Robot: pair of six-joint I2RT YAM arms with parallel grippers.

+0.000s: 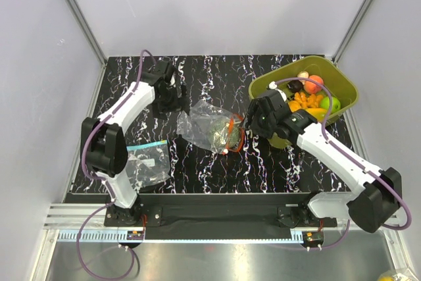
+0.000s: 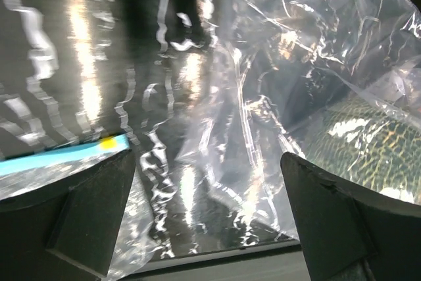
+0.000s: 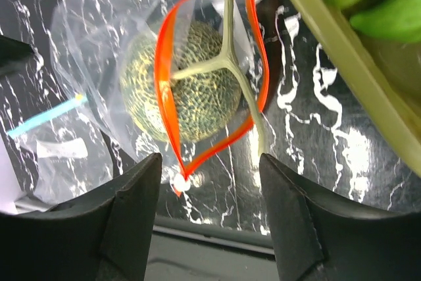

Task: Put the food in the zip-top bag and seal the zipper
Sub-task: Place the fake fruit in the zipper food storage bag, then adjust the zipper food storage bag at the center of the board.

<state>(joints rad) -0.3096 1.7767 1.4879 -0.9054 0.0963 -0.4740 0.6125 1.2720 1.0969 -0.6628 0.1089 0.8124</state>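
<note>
The zip-top bag [image 1: 209, 125] lies mid-table with a netted melon [image 1: 218, 134] inside; its red-orange zipper [image 1: 235, 135] gapes open toward the right. In the right wrist view the melon [image 3: 187, 83] with its pale stem shows through the open zipper [image 3: 168, 90]. My right gripper [image 1: 250, 118] is open and empty just right of the mouth [image 3: 210, 182]. My left gripper [image 1: 170, 102] is open and empty at the bag's far left end; its view shows crinkled plastic [image 2: 276, 77] and the melon [image 2: 368, 143]. More food [image 1: 314, 97] sits in the olive tub [image 1: 348, 87].
A second clear bag with a teal-blue strip [image 1: 146, 160] lies at the left front, its strip also in the left wrist view [image 2: 59, 156]. The olive tub stands at the back right, close behind my right arm. The table's front edge runs below both grippers.
</note>
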